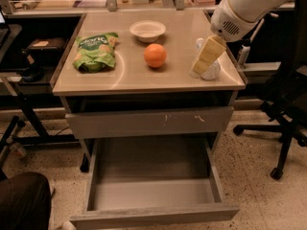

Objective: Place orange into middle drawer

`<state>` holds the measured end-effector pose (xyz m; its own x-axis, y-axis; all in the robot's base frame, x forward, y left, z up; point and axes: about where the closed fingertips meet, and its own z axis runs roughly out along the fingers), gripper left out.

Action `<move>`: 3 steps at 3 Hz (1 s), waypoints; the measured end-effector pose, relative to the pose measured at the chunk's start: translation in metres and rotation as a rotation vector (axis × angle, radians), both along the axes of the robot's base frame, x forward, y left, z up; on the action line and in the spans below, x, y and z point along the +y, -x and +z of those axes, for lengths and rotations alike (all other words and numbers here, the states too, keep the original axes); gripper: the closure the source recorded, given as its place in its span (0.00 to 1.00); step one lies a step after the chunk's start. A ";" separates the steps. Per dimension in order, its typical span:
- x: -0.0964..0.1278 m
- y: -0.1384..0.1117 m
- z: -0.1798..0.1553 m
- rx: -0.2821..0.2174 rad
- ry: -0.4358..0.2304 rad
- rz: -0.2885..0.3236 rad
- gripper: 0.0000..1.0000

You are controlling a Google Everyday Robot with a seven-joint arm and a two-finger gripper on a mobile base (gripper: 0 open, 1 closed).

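The orange (155, 55) sits on the tan countertop (144, 80), near the middle and just in front of a white bowl (147, 30). The middle drawer (153, 195) is pulled out wide below, showing a flat grey inside with nothing in it. My gripper (203, 63), pale yellow on a white arm, hangs tilted over the right part of the countertop. It is to the right of the orange and apart from it, in front of a clear plastic bottle (212, 72).
A green chip bag (96, 51) lies at the counter's left. A shut grey drawer front with pale scuff marks (144, 122) sits above the open drawer. A black office chair (283, 114) stands to the right. Dark desks and a dark object are at the left.
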<state>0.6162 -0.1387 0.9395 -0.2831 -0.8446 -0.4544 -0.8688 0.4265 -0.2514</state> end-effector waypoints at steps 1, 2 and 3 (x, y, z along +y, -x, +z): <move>0.019 -0.022 -0.008 -0.004 -0.013 0.020 0.00; 0.048 -0.056 -0.022 0.007 -0.001 0.072 0.00; 0.070 -0.080 -0.041 0.037 0.026 0.120 0.00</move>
